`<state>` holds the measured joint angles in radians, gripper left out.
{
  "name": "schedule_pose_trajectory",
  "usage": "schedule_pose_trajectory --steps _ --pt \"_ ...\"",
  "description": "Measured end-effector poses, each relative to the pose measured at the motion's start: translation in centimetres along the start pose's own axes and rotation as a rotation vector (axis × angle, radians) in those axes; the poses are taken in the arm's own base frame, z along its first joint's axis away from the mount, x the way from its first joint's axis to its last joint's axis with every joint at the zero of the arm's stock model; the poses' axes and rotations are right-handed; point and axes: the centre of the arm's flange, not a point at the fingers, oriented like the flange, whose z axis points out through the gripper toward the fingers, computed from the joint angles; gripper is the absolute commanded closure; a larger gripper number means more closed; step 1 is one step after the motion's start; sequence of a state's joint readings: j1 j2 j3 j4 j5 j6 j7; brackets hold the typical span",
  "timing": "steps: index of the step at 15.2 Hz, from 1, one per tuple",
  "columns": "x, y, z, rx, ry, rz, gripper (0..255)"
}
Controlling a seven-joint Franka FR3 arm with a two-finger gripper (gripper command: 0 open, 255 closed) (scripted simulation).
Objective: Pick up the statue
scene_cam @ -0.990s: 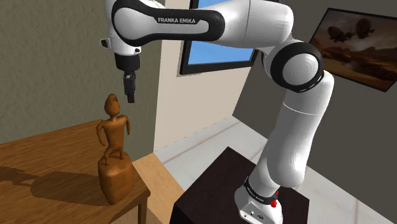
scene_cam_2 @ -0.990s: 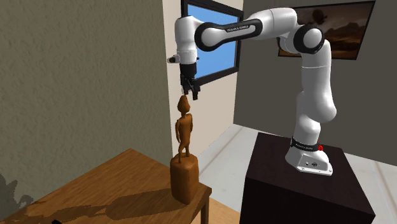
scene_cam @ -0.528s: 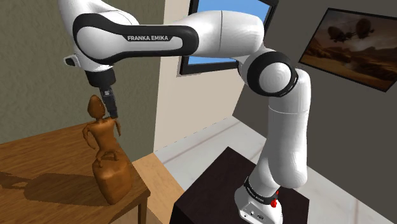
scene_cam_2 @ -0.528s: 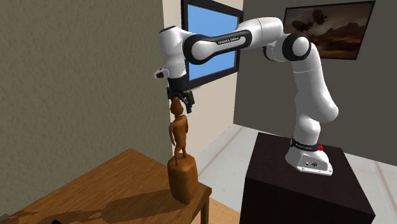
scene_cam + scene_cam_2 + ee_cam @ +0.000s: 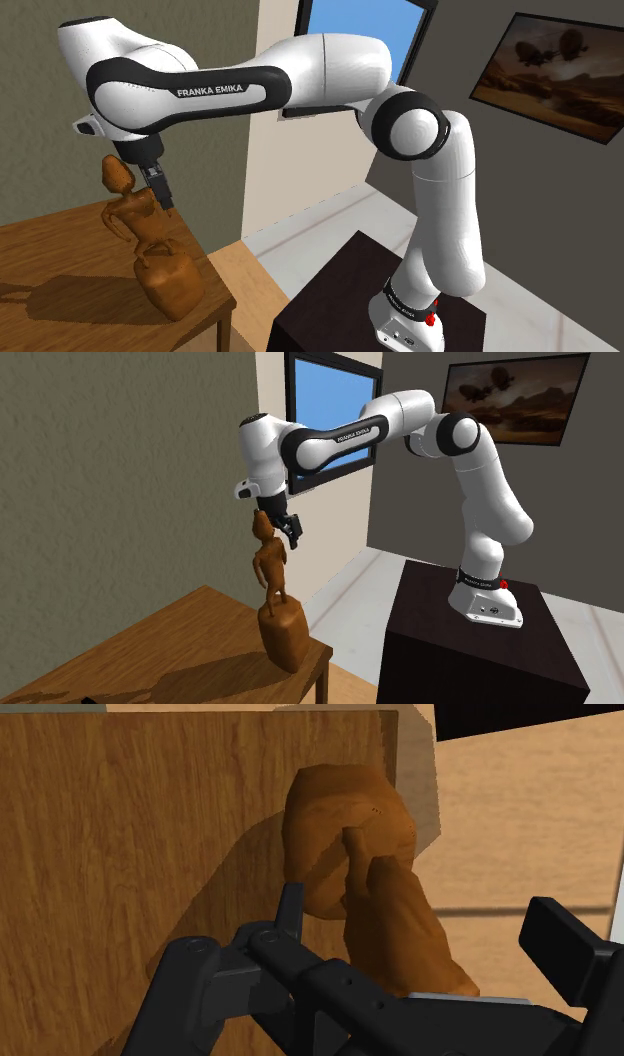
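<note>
At the wooden table's [image 5: 50,262] corner nearest the stand, the brown statue [image 5: 170,285] tilts. The black gripper [image 5: 161,193] is at its head, fingers [image 5: 560,939] spread wide apart.

Wrist view: the end of the statue [image 5: 340,824] nearest the gripper [image 5: 418,909] passes behind the gripper body and is hidden. Shoulder view: the bench [image 5: 60,250] is cut off by the shoulder view's left and bottom edges, and the stand [image 5: 325,300] by its bottom edge.
</note>
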<state>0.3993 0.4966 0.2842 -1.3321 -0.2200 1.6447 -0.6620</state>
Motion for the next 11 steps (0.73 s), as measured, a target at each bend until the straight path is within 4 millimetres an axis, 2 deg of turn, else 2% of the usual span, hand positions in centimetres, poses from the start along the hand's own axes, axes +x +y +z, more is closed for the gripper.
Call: schedule_pose_trajectory --steps 3,4,11 --pt "0.4 0.1 1.4 0.000 -0.001 -0.001 0" --pt "0.4 0.1 1.6 0.001 -0.001 -0.001 255" --pt "0.4 0.1 1.7 -0.001 0.001 -0.001 255"
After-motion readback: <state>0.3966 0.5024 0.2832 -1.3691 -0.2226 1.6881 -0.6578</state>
